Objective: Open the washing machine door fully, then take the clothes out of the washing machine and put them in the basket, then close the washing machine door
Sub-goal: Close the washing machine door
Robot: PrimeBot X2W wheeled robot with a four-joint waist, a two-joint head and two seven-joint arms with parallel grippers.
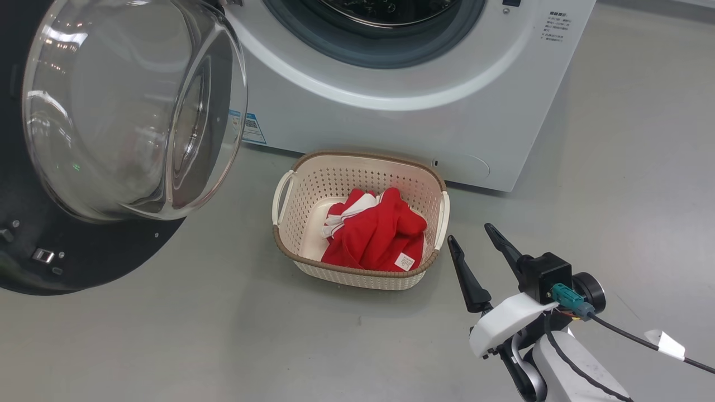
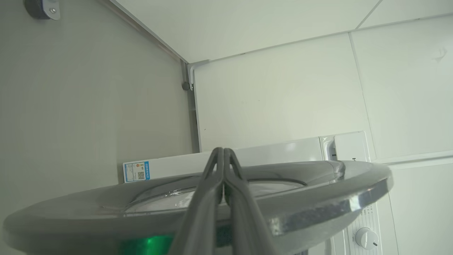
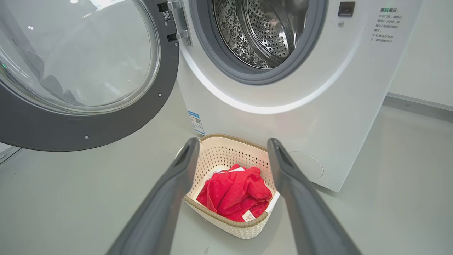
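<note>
The washing machine door (image 1: 84,257) stands swung open at the left, its glass bowl (image 1: 134,106) bulging toward me. The washing machine (image 1: 419,123) shows a bare metal drum (image 3: 262,32). On the floor in front of it sits the basket (image 1: 363,158) with the red clothes (image 1: 380,234) bunched inside, white label up. My right gripper (image 1: 469,233) hovers open just right of the basket, nothing between its fingers; its own view looks past the right gripper (image 3: 233,141) down onto the basket (image 3: 212,212) and clothes (image 3: 233,193). My left gripper (image 2: 223,148) is shut and empty by the door's rim (image 2: 318,198).
Grey floor spreads around the basket and to the right of the machine. The open door (image 3: 88,131) overhangs the floor on the left. A black cable (image 1: 625,335) trails from the right wrist. White wall panels (image 2: 283,88) rise behind the machine.
</note>
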